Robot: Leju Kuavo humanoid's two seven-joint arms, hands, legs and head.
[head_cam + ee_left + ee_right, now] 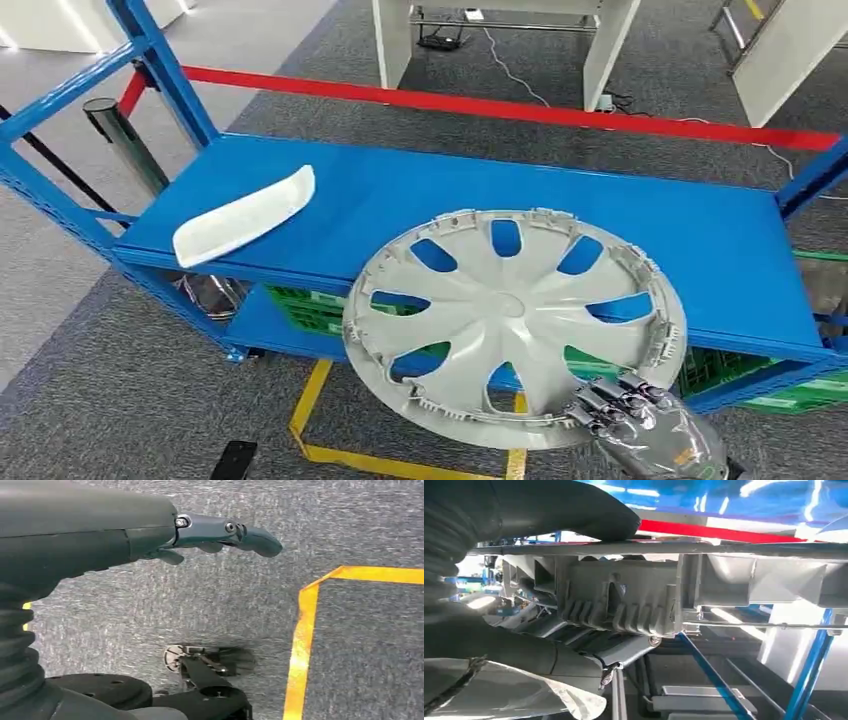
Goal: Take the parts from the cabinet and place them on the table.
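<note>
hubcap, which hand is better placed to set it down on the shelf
Right. The right hand already grips the grey hubcap by its near rim, over the blue shelf edge. The left hand hangs over the carpet, holding nothing.

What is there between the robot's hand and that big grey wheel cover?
Nothing: the right hand already grips the wheel cover at its near rim. The cover partly overhangs the front edge of the blue shelf. The white curved part lies well apart.
</note>
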